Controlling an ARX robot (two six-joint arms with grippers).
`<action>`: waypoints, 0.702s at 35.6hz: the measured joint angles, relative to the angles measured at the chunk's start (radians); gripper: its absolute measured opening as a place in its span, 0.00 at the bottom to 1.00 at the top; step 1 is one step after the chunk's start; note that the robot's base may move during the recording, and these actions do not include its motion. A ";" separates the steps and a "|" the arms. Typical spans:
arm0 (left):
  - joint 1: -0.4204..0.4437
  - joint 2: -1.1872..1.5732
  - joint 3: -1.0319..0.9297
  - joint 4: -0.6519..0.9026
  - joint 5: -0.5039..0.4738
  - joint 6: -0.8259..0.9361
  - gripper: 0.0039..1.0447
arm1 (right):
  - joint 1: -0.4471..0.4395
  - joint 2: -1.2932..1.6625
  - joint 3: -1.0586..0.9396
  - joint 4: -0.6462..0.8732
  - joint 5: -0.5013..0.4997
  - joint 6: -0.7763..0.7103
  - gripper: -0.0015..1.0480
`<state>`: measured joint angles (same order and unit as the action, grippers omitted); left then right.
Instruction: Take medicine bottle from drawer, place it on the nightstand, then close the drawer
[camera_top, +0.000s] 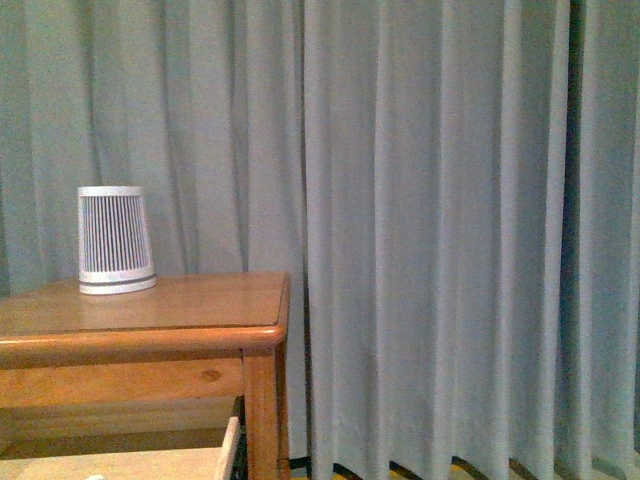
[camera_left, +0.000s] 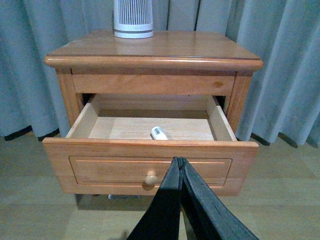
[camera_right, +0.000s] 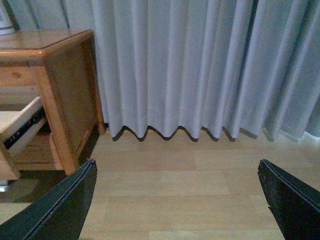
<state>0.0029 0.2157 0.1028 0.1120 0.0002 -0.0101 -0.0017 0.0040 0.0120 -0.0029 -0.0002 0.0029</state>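
Left tool (camera_left: 180, 161) closed; med bottle (camera_left: 159, 133) lying in open drawer (camera_left: 107, 167).

surface: nightstand (camera_left: 190, 47) top | on it: white ribbed cylinder (camera_left: 133, 20), upright | below: floor (camera_right: 190, 185), pale planks

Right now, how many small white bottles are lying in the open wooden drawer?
1. The small white cylindrical medicine bottle lies in the open honey-brown wooden drawer, near its front, about midway across. The front panel may hide more.
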 joint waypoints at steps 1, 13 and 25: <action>0.000 -0.007 -0.006 0.000 0.000 0.000 0.02 | 0.000 0.000 0.000 0.000 0.000 0.000 0.93; -0.001 -0.164 -0.047 -0.115 -0.001 0.002 0.02 | 0.000 0.000 0.000 0.000 0.000 0.000 0.93; -0.001 -0.209 -0.093 -0.114 -0.001 0.002 0.02 | 0.000 0.000 0.000 0.000 0.000 0.000 0.93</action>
<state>0.0017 0.0071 0.0101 -0.0021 -0.0006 -0.0082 -0.0017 0.0040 0.0120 -0.0029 -0.0002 0.0029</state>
